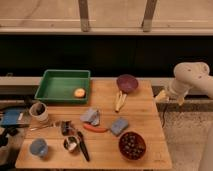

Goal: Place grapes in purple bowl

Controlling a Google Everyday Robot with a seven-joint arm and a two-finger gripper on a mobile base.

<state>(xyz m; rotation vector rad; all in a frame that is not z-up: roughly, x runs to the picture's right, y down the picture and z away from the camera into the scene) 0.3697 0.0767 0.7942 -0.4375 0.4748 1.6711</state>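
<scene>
The grapes (pixel 132 143) lie as a dark, knobbly, glossy heap inside an orange-red bowl (pixel 121 148) at the table's front right. At the far edge of the wooden table (pixel 145 112) stands the purple bowl (pixel 127 83), small, round and with nothing visible inside. My gripper (pixel 170 98) hangs off the table's right side, level with the purple bowl and well to its right. Its pale yellow fingers (pixel 160 96) stand open with nothing between them. The white arm (pixel 192 75) reaches in from the right edge.
A green tray (pixel 62 75) at the back left holds a yellow-orange fruit (pixel 79 92). Mid-table lie a yellow object (pixel 120 100), a grey cloth (pixel 91 116), a blue sponge (pixel 119 126), an orange carrot (pixel 95 128) and a black utensil (pixel 83 146). Cups (pixel 39 112) stand at the left.
</scene>
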